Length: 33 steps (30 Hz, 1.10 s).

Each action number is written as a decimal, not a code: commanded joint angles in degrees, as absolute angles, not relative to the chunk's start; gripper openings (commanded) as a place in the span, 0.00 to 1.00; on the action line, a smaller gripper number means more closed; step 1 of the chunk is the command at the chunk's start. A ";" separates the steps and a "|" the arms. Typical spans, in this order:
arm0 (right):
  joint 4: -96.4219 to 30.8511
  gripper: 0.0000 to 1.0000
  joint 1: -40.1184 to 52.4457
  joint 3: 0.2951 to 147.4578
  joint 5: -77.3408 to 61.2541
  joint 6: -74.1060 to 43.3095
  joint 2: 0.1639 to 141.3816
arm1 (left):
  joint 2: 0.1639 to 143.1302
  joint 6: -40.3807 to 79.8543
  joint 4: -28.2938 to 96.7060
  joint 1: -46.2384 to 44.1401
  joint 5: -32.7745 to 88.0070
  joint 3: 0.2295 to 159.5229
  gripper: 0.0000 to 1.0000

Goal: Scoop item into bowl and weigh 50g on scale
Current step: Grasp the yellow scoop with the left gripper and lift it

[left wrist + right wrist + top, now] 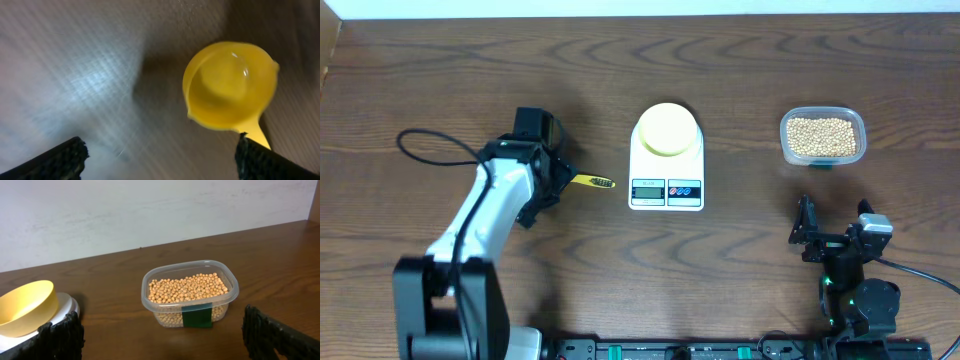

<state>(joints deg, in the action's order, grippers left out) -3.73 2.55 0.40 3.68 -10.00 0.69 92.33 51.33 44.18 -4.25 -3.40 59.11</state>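
The pale yellow bowl (667, 130) sits empty on the white scale (666, 188). Both also show at the left of the right wrist view, the bowl (22, 307) on the scale (68, 305). Tan beans (822, 135) fill a clear tub (860, 137) at the right, and the beans (187, 287) are also in the right wrist view. My left gripper (558, 182) is open over the table (160, 162). An empty yellow scoop (230, 85) lies just ahead of it, its handle beside the right finger. My right gripper (162, 342) is open and empty, short of the tub.
The scoop's handle (590, 182) lies on the table between my left gripper and the scale. The tub (190, 315) carries a green label on its near side. A black cable (430, 140) loops left of the left arm. A pale wall (150, 210) runs behind the table.
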 commanded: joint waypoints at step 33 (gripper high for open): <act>-3.84 0.99 2.90 0.30 3.95 -9.37 0.38 | 106.19 52.62 26.76 -4.21 -0.60 59.88 0.77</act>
